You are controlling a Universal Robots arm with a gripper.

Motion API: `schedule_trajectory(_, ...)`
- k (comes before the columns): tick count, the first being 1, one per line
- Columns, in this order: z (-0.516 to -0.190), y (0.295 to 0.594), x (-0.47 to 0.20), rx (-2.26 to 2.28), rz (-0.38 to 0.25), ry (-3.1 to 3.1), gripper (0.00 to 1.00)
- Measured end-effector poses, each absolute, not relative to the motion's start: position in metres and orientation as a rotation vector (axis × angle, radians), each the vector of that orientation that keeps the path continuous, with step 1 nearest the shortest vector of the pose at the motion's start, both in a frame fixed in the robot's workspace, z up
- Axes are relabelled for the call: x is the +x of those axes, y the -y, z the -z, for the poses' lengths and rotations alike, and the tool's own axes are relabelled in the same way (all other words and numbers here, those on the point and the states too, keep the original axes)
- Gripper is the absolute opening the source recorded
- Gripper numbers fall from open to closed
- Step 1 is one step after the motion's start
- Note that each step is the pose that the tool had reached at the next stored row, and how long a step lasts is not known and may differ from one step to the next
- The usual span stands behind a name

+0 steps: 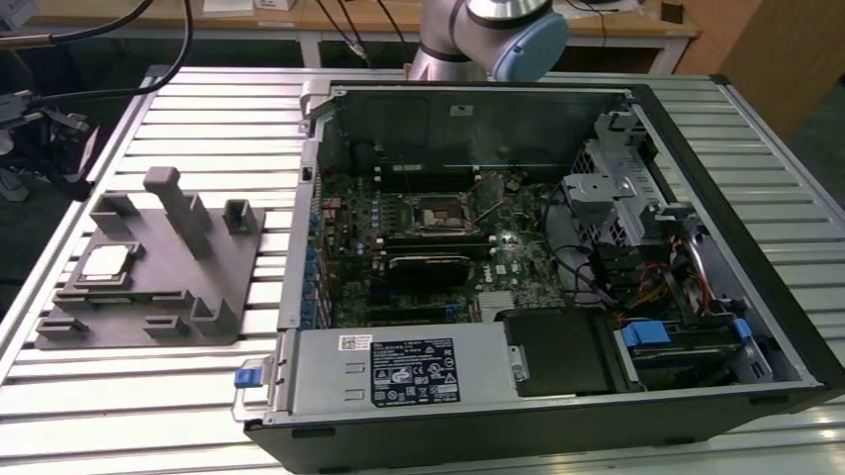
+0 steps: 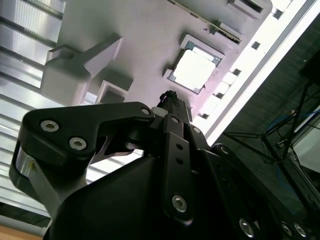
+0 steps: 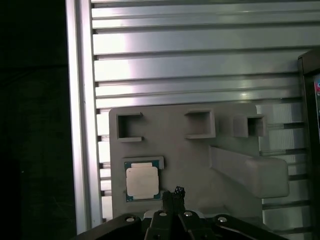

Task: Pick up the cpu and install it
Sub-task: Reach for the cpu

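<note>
Exterior view: the cpu (image 1: 106, 262) lies flat in a shallow square pocket on a grey plastic block (image 1: 198, 292). The block sits on the ribbed metal table (image 1: 225, 109), on the exterior view's left. A tall grey post (image 1: 178, 208) stands up from the block just beside the cpu, and smaller posts and slots are around it. On the exterior view's right is a big open computer case (image 1: 739, 198), well apart from the cpu. Inside the case is a green motherboard (image 1: 528, 257) with a square socket (image 1: 436, 216) near its middle and a black block (image 1: 429, 269) just below it. Coloured cables (image 1: 647, 287) are bunched at one side, and a silver power box (image 1: 396, 371) fills the near corner. The robot arm (image 1: 489, 35) rises behind the case's far wall. In both wrist views the gripper (image 3: 176, 191) (image 2: 170, 96) hangs over the grey block (image 3: 200, 150) (image 2: 145, 40). Its tip is near the cpu (image 3: 142, 181) (image 2: 194, 70) but not touching it. Its jaws look pressed together, and they have nothing in them. Nothing covers the cpu's shiny top. The tall post lies off to one side of the gripper.
</note>
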State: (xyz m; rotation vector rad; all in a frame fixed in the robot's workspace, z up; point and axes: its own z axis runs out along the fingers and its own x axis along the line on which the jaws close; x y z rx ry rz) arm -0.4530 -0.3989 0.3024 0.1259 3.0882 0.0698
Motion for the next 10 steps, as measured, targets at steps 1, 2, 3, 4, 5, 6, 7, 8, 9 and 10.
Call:
schedule_trajectory(1,-0.3016,0.3989,-0.4541,0.126,-0.070,-3.088,0.11)
schedule_trajectory(2,-0.3008,0.3989,-0.4552,0.126,-0.070,-3.088,0.11)
schedule_trajectory(3,-0.3000,0.3989,-0.4565,0.126,-0.070,-3.088,0.11)
schedule_trajectory(4,-0.2993,0.3989,-0.4578,0.126,-0.070,-3.088,0.11)
schedule_trajectory(5,-0.2986,0.3989,-0.4592,0.126,-0.070,-3.088,0.11)
schedule_trajectory(6,-0.2978,0.3990,-0.4604,0.126,-0.070,-3.088,0.11)
schedule_trajectory(7,-0.2967,0.3989,-0.4615,0.126,-0.070,-3.088,0.11)
schedule_trajectory(8,-0.2956,0.3989,-0.4624,0.126,-0.070,-3.088,0.11)
schedule_trajectory(9,-0.2943,0.3989,-0.4633,0.126,-0.070,-3.088,0.11)
schedule_trajectory(10,-0.2931,0.3990,-0.4640,0.126,-0.070,-3.088,0.11)
